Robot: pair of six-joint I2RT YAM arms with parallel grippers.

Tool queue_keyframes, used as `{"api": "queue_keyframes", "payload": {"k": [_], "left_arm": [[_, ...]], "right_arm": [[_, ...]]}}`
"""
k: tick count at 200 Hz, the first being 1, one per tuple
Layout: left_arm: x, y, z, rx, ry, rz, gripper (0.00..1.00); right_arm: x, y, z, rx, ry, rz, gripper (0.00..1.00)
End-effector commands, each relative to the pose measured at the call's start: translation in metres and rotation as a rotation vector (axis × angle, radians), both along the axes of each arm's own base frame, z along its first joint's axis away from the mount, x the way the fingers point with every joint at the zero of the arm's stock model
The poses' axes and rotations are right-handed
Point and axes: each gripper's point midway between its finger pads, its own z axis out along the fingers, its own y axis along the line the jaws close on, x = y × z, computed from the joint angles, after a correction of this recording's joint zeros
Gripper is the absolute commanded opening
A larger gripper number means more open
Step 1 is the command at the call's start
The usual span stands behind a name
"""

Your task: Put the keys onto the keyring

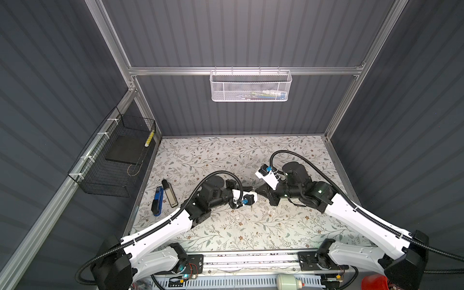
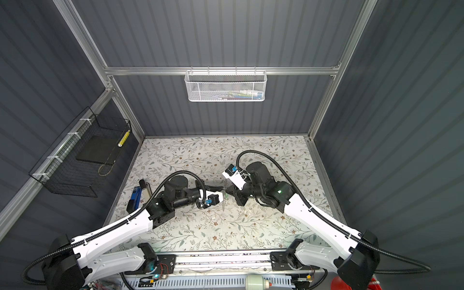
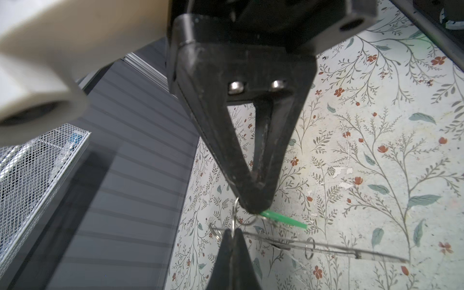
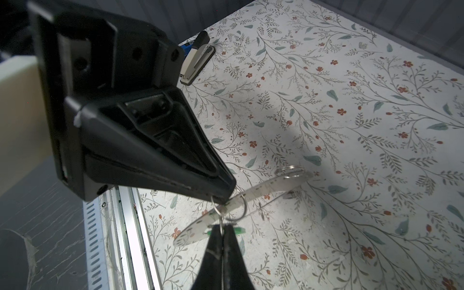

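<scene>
Metal keyring pinched aloft between closed fingers.

No text, brand, number or sign reads clearly in any view.

Keyring: tiny dark marks run along the plate's rim, densest toward its 7 o'clock end in the right wrist view. They are too small and blurred to read.

Stapler, blue, at 9 o'clock on the table in both top views: no lettering can be made out on it.
</scene>
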Motion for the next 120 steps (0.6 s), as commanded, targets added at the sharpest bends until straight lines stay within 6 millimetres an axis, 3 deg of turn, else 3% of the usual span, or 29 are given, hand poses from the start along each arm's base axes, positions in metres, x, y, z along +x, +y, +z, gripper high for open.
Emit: {"api": "queue_keyframes", "payload": {"k": [1,70,120], "left_arm": [[-0.005,-0.003,0.019,-0.031,-0.039,-0.028,0.00],[-0.015,-0.003,0.021,-0.042,-0.040,-0.069,0.00],[-0.018,-0.004,0.023,-0.058,-0.015,-0.085,0.00]], "right_arm": [[0.002,-0.004,-0.002,-0.016,0.022,-0.033,0.00],[0.016,-0.017,-0.008,-0.023,0.044,-0.125,0.00],[0.016,-0.018,-0.014,-0.010,0.121,-0.116,0.00]]}}
